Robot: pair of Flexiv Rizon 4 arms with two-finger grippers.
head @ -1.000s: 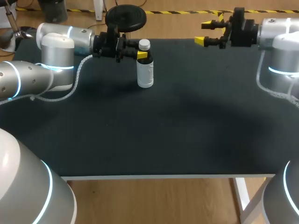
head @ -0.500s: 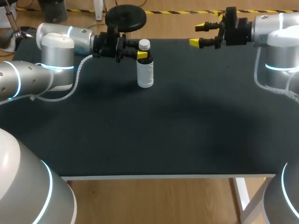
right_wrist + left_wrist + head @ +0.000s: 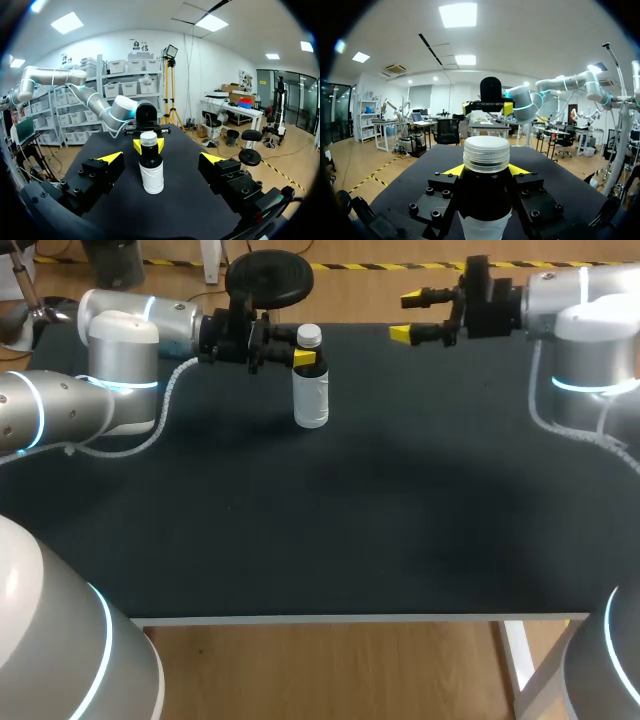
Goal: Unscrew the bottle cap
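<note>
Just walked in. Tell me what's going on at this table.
The left gripper is shut on the bottle just under its white cap, holding it upright on the black table. The right gripper hangs open, apart from the bottle, with its fingers pointed toward it. The cap is still on, and nothing touches it.

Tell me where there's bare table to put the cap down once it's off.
The whole near half of the table, from the bottle to the front edge, is bare. So is the stretch between the bottle and the open right tool. It is crowded only at the far left, where the left tool clamps the bottle below its cap.
</note>
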